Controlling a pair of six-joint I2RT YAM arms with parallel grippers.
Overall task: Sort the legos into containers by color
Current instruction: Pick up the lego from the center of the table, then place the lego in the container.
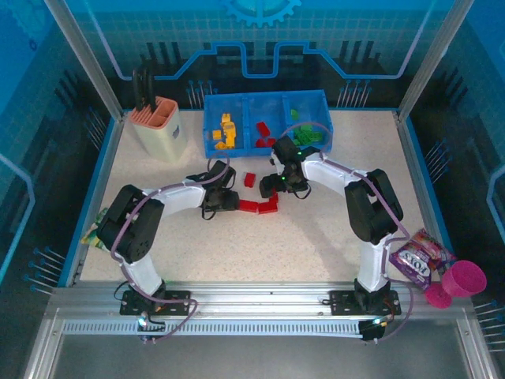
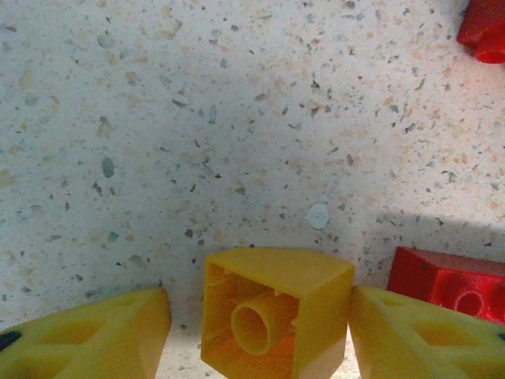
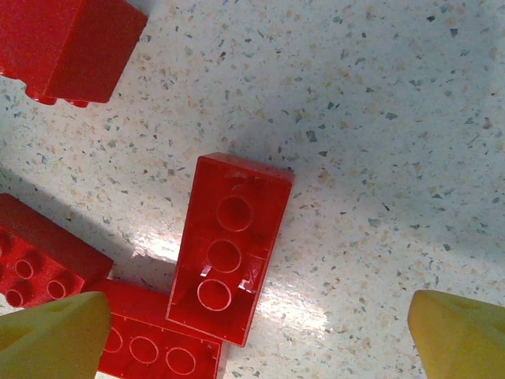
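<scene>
Yellow brick [image 2: 276, 316], hollow side to the camera, sits low centre between the left gripper [image 2: 260, 339] fingers, which are closing on it; thin slit at the frame-left pad. Judgement: carry level to the blue tray [image 1: 267, 95], upper centre, left compartment; release low. Right gripper [image 3: 260, 335] spread wide; upturned red brick [image 3: 229, 249] lies between, nearer the lower-left finger.

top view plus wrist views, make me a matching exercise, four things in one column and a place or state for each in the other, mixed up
Things:
1. left gripper
2. right gripper
3. green bricks
4. holder

Places or states:
a. in the right compartment of the tray
b. open over an upturned red brick
c. left of the tray
d. closing on a yellow brick

Pairs: 1-d, 2-b, 3-a, 4-c
</scene>
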